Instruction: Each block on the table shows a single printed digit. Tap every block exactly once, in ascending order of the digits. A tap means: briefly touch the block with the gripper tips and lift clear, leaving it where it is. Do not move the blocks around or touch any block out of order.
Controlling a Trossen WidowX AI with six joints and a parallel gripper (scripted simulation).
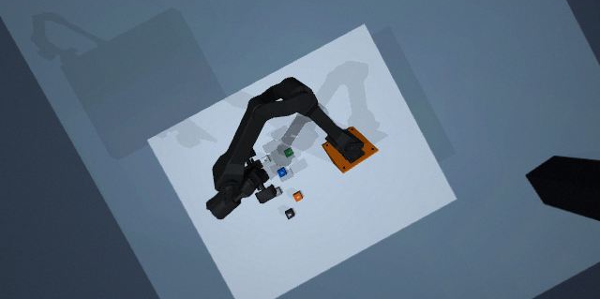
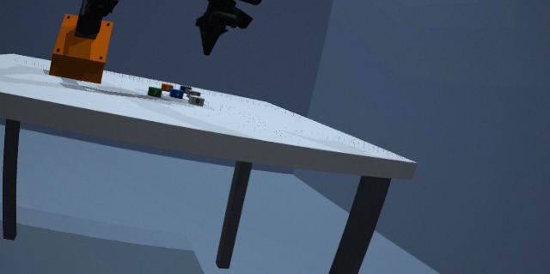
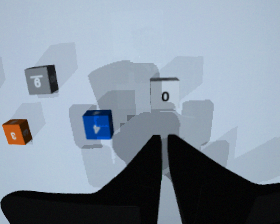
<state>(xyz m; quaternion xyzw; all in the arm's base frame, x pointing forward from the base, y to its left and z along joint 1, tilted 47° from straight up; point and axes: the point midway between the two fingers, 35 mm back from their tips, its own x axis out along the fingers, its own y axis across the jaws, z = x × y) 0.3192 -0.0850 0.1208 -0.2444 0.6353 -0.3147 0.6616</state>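
Observation:
My gripper (image 2: pixel 207 54) (image 3: pixel 163 141) is shut and empty, raised well above the table, touching no block. The white block with 0 (image 1: pixel 266 158) (image 2: pixel 196 100) (image 3: pixel 164 95) lies just beyond its tips in the wrist view. The blue block with 4 (image 1: pixel 281 172) (image 2: pixel 176 94) (image 3: pixel 97 125) is left of the tips. The grey block (image 1: pixel 278 191) (image 3: pixel 40 80) shows a barred digit, 6 or 9. The orange block with 3 (image 1: pixel 298 196) (image 2: pixel 167 87) (image 3: pixel 16 132) is at far left. The green block (image 1: pixel 289 152) (image 2: pixel 155 92) seems to show 7. The black block's (image 1: pixel 290 214) digit is unreadable.
The blocks stand close together on the white table (image 1: pixel 375 186) (image 2: pixel 301 137). The orange arm base (image 1: pixel 335 160) (image 2: pixel 77 65) is to one side of them. The arm hangs over the table and partly covers the grey block in the top view.

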